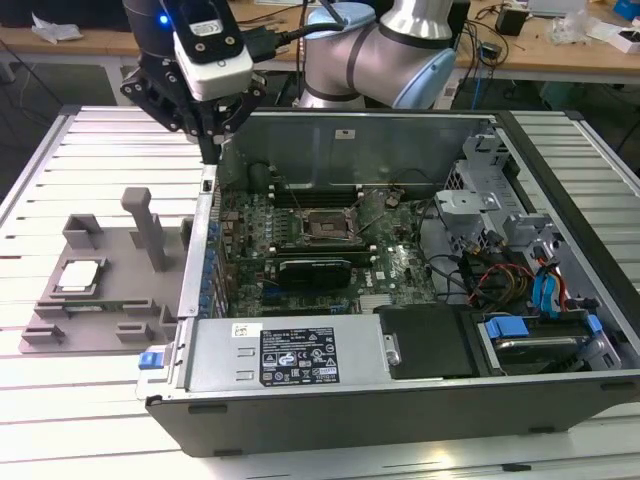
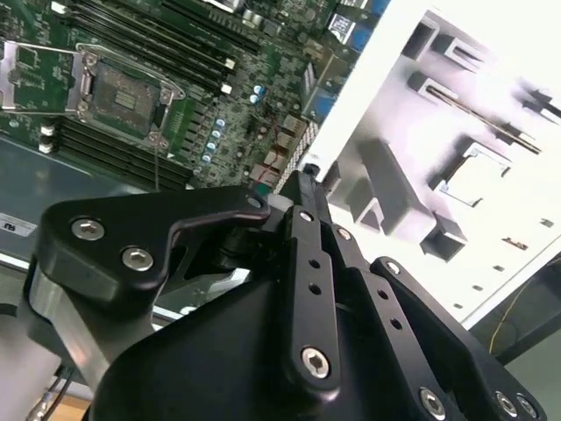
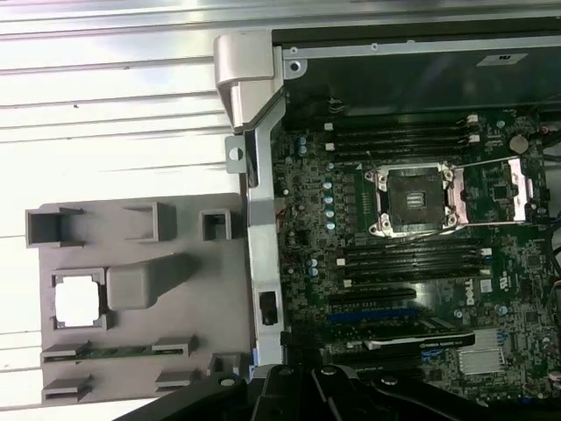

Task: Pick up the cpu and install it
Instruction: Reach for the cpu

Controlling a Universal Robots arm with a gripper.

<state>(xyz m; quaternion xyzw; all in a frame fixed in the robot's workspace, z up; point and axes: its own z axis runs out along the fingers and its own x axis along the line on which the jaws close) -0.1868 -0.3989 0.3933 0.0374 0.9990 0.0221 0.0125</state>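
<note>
The cpu (image 1: 80,275) lies seated in its recess on the grey fixture tray (image 1: 110,302), outside the computer case (image 1: 400,415) at the exterior view's left; the pick-up appears not yet begun. The gripper (image 1: 211,142) hangs pointing down above the case wall beside the tray, jaws closed on nothing, well apart from the cpu. In my judgement, a grasp calls for travel over the tray and parted jaws.

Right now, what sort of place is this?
Probably a robotics lab: a robot arm reaches over an open computer case on a slatted metal table, a grey tray beside it holds the cpu, and cluttered workbenches stand behind.
</note>
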